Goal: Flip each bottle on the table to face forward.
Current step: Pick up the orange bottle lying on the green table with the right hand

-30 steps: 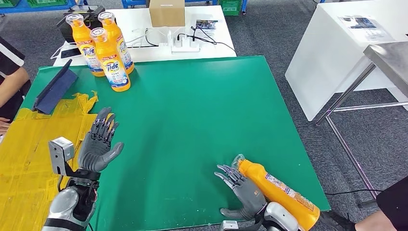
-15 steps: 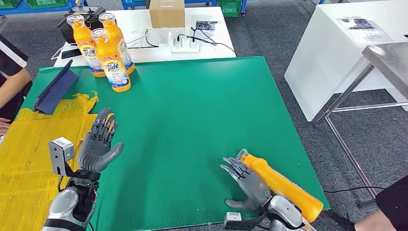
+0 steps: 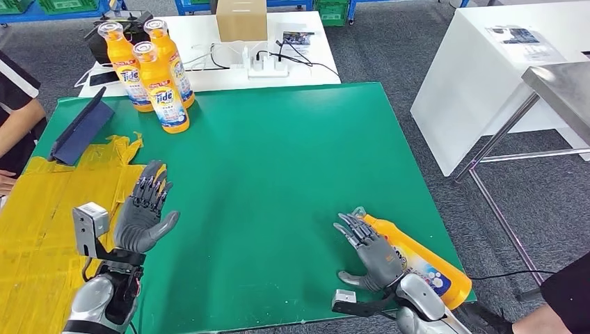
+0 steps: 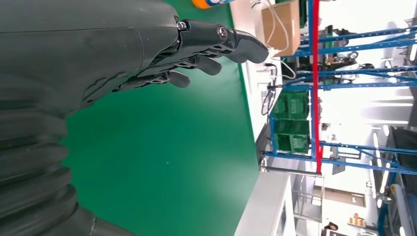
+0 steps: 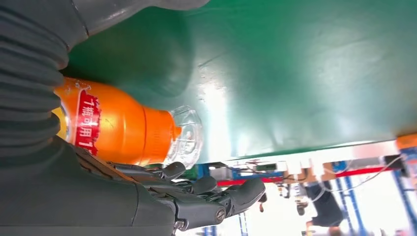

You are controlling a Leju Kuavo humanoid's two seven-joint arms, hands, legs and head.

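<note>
Task progress and inventory. Three upright bottles (image 3: pixel 161 83) stand clustered at the far left corner of the green table (image 3: pixel 278 153), caps up and labels toward the camera — judged as already turned to face forward. A fourth, the lying bottle (image 3: pixel 417 259), rests on its side near the table's near right edge, clear cap pointing away from the robot; it remains to be turned, so roughly three of four items appear done.

The right hand (image 3: pixel 372 256) lies just beside this bottle on its inner side, fingers spread and extended. In the right wrist view the lying bottle (image 5: pixel 123 128) sits between the palm and the fingers (image 5: pixel 216 196), which reach past the cap but are not closed round it — no grasp is established (whether the palm touches the bottle cannot be told). The left hand (image 3: pixel 142 216) is raised over the near left part of the table, fingers apart, holding nothing.

Counts: four orange bottles in all; one dark folded case (image 3: pixel 80 131) at the left edge; one patch of yellow sheet (image 3: pixel 42 209) over the table's left side. On the white table behind: one cardboard box (image 3: pixel 241 19) and one white power strip (image 3: pixel 268 66). A person's arm (image 3: pixel 17 122) shows at the left edge; another person is at the lower right corner.
</note>
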